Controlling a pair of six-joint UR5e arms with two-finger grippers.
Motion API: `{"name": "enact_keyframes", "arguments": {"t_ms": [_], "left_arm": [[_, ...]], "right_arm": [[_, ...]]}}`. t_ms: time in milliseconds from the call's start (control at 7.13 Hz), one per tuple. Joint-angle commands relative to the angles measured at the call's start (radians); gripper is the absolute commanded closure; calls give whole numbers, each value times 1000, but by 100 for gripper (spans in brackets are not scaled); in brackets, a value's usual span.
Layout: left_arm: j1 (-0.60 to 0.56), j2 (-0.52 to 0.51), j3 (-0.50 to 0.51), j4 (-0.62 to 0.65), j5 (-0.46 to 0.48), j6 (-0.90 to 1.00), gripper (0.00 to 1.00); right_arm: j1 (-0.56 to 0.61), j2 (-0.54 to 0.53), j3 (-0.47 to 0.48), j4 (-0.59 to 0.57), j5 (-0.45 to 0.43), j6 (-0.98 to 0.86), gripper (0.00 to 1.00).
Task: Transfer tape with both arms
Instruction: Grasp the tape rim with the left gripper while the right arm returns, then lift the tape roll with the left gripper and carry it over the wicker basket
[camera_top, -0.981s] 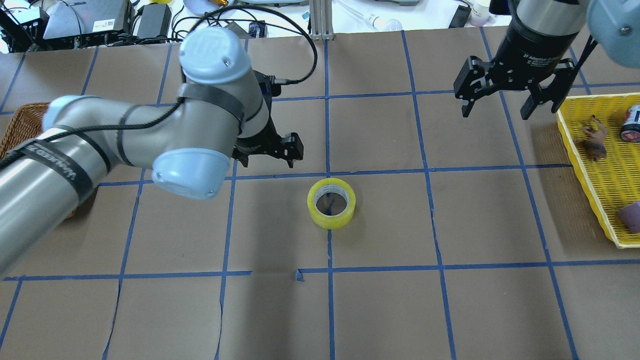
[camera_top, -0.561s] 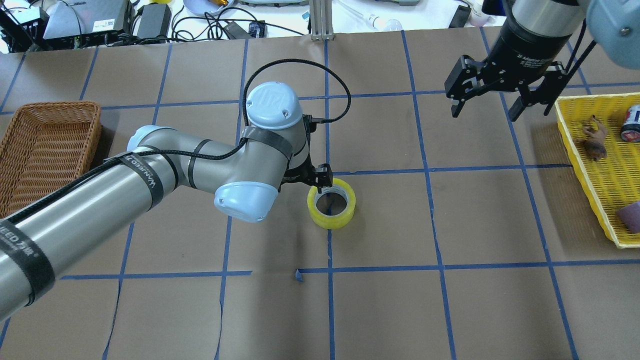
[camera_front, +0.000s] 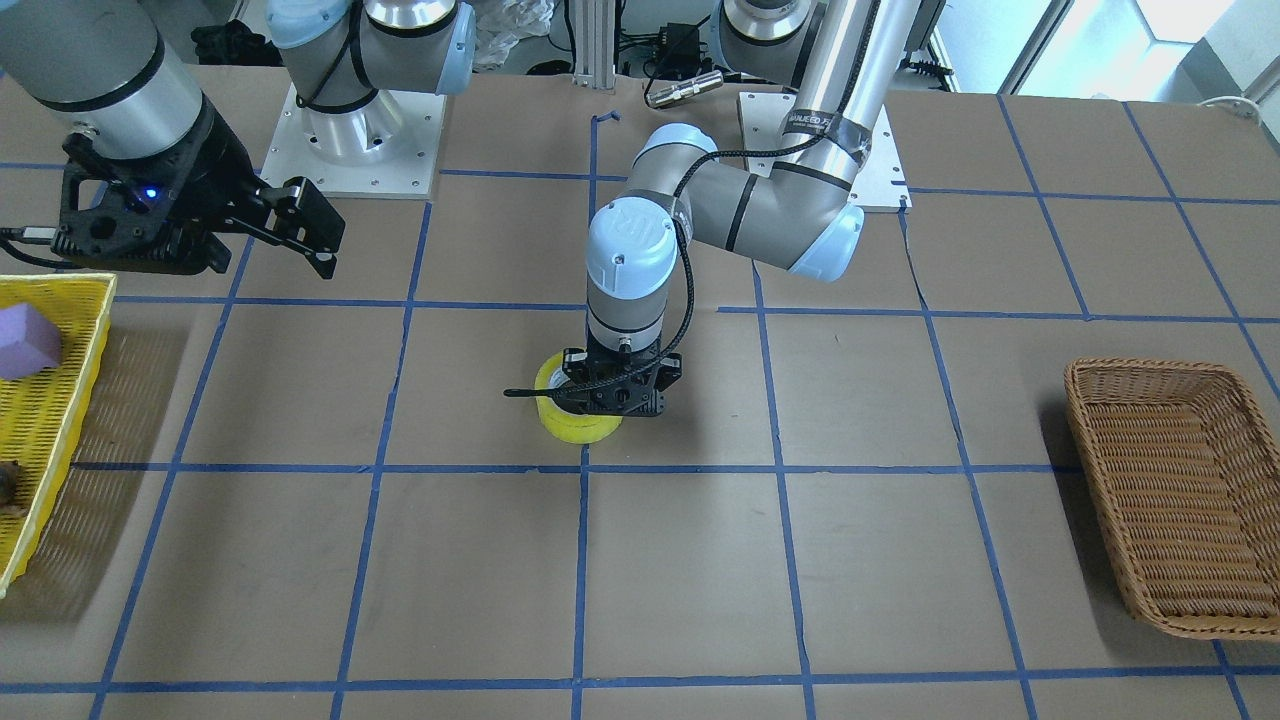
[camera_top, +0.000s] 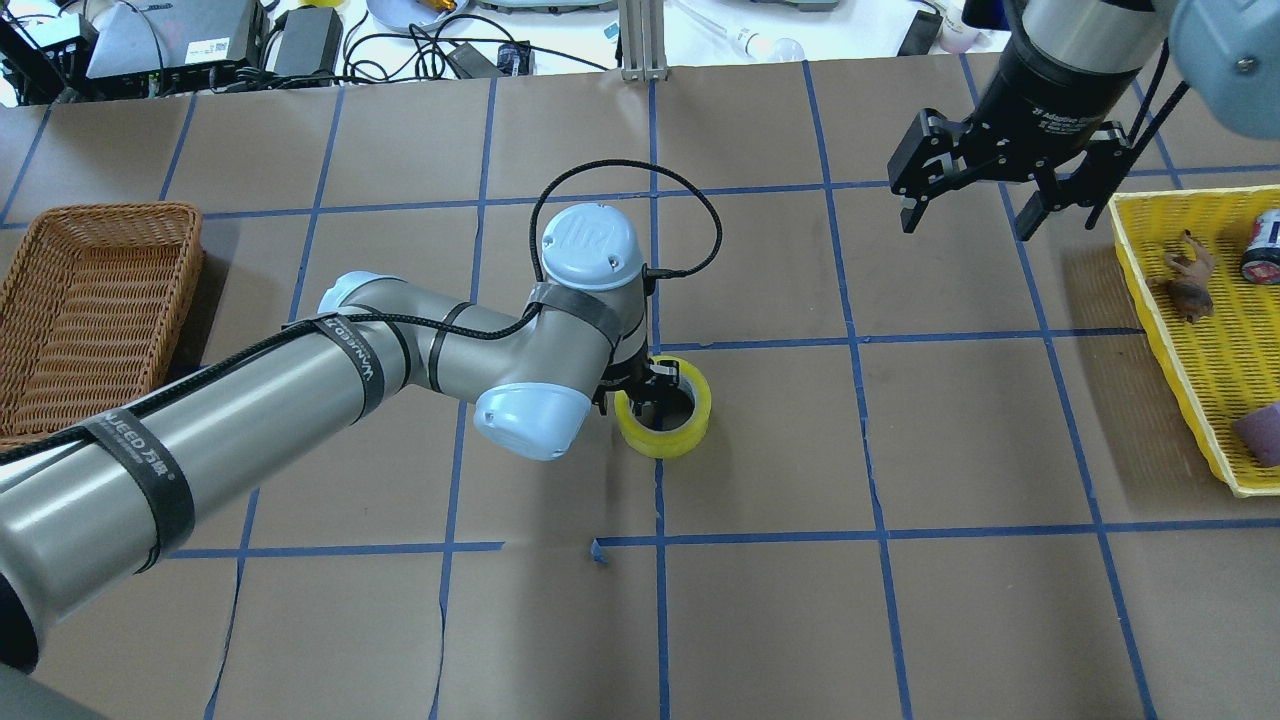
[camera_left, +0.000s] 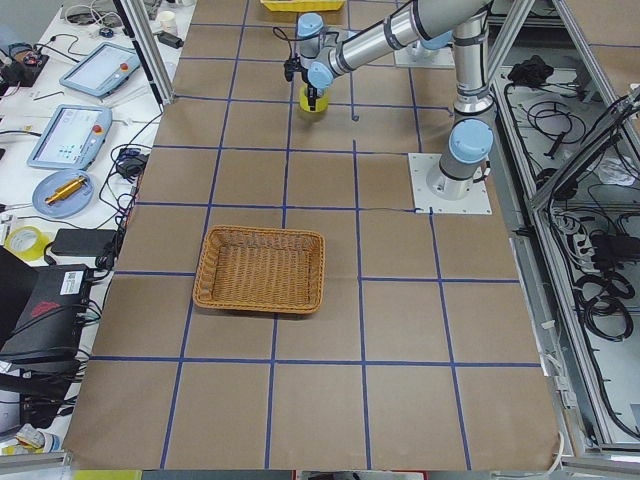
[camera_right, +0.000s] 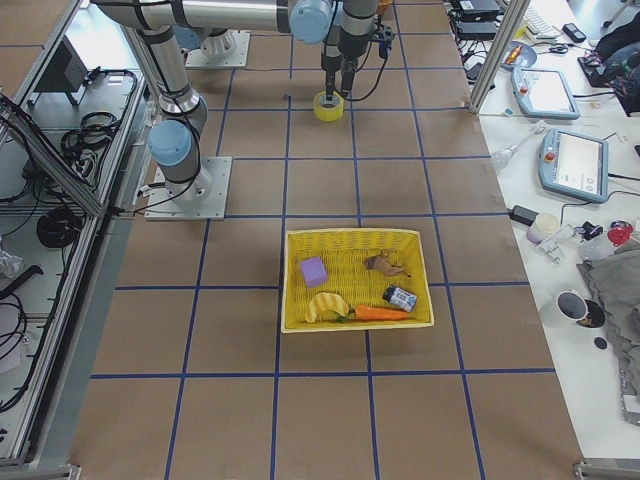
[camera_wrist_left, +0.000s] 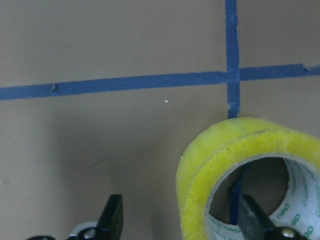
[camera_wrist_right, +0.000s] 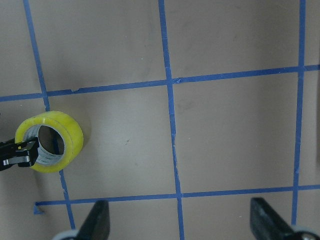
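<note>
Yellow shows twice in the front view: one tape roll (camera_front: 572, 428) lying flat on the brown table (camera_front: 900, 560), half covered by the left gripper (camera_front: 612, 404), and one tray (camera_front: 50, 400) cut off at the edge; one wicker basket (camera_front: 1170, 500) sits far off. Overhead, the left arm (camera_top: 300, 400) bends down to the roll, while the right gripper (camera_top: 965, 225) hangs spread and empty, well apart. Both side views show the roll too small to judge the fingers. The left wrist camera shows two fingertips (camera_wrist_left: 112, 217) parted, one outside the roll and clear of it, one inside the core. The right wrist camera shows the roll at its left edge.
</note>
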Motion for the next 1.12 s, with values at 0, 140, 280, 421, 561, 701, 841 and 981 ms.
{"name": "enact_keyframes", "arguments": {"t_ms": [0,140,280,421,561,701,841,981], "left_arm": [[8,23,9,2,0,12,100],[29,65,47,-12,4,18,100],[84,98,111,-106,8,65,100],[191,129,172,-256,8,242,100],[313,161,213,-367,15,421,100],[440,180,231,-417,9,572,100],[584,183,251,-419,18,753,100],[756,147,289,-420,56,970,100]], "right_arm": [[-1,-1,2,2,-8,-1,0],[-1,-1,2,1,-8,-1,0],[-1,-1,2,1,-8,-1,0],[1,-3,0,2,-8,-1,0],[-1,-6,3,7,-9,-1,0],[-1,-6,5,7,-11,-1,0],[1,-6,5,7,-9,-1,0],[1,-6,3,7,-8,-1,0]]}}
